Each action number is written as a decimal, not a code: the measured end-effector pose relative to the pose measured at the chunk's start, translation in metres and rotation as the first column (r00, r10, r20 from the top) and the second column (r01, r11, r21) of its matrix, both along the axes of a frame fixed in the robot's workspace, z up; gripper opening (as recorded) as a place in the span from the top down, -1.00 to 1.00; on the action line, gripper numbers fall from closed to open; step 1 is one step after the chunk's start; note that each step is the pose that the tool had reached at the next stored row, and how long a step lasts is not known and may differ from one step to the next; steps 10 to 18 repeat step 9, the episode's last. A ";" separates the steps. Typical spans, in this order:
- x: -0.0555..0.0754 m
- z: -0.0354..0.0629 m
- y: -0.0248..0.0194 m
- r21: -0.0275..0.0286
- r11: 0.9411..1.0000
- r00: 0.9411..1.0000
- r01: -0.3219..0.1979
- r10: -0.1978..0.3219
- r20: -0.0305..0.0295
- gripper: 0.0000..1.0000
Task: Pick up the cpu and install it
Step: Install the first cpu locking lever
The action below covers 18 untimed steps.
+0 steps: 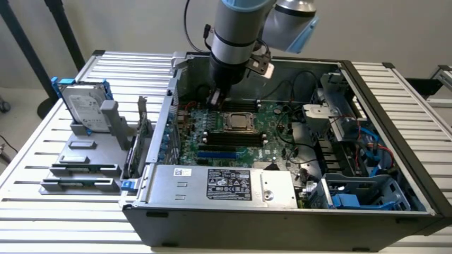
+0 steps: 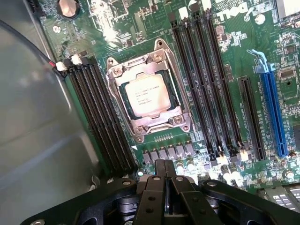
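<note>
The cpu (image 2: pixel 146 95), a flat silvery square with a thin rim, lies in its socket on the green motherboard (image 2: pixel 220 70), framed by the metal socket bracket (image 2: pixel 152 123). In the exterior view the cpu (image 1: pixel 237 121) sits mid-board inside the open computer case (image 1: pixel 282 217). My gripper (image 2: pixel 164 169) hovers above the board just beside the socket, its black fingers pressed together and holding nothing. From outside, the gripper (image 1: pixel 215 98) hangs under the grey arm, just off the socket toward the exterior view's left.
Black memory slots (image 2: pixel 101 112) flank the socket on both sides, and a blue slot (image 2: pixel 272 112) lies further out. A hard drive in a blue bracket (image 1: pixel 83 108) stands on a grey tray (image 1: pixel 84 164) at the exterior view's left. Power supply (image 1: pixel 222 185) and cables (image 1: pixel 367 143) crowd the case.
</note>
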<state>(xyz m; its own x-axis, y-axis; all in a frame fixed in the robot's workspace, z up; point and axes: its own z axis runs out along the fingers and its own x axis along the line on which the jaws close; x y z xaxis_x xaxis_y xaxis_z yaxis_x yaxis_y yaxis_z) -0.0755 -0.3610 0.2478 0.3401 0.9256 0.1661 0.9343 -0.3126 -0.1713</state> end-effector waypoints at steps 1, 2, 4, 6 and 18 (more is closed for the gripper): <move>0.000 0.0001 0.0001 0.000 1.000 1.000 -0.008 0.008 0.004 0.79; 0.000 0.0001 0.0001 0.000 1.000 1.000 -0.013 0.013 0.008 0.79; 0.000 0.0001 0.0001 0.000 1.000 1.000 -0.014 0.014 0.008 0.79; -0.001 0.0002 0.0001 0.000 1.000 1.000 -0.014 0.014 0.008 0.79; -0.001 0.0002 0.0001 0.000 1.000 1.000 -0.014 0.014 0.008 0.79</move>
